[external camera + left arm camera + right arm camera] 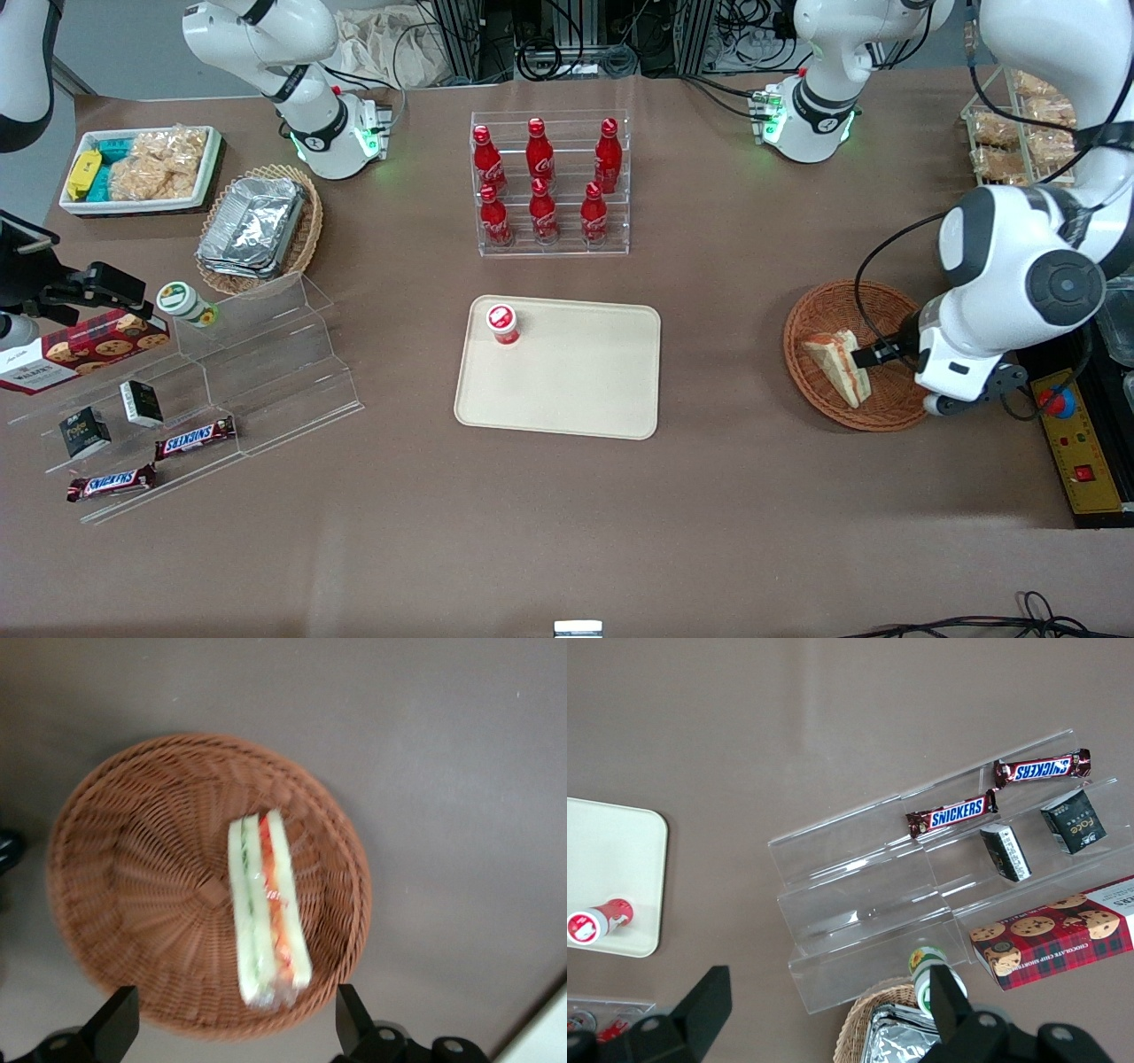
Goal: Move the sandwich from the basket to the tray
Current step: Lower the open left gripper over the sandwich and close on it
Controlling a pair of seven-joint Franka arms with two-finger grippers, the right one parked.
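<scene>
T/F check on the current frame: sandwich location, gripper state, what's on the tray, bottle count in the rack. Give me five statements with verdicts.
1. The sandwich lies in the basket. True.
2. The gripper is shut on the sandwich. False: it hovers above the basket with its fingers open on either side of the sandwich, not touching it.
3. The tray holds nothing. False: a small red-capped cup stands near one corner.
4. The clear rack holds six red bottles. True.
5. The sandwich is already on the tray. False: it is in the basket, toward the working arm's end of the table.
</scene>
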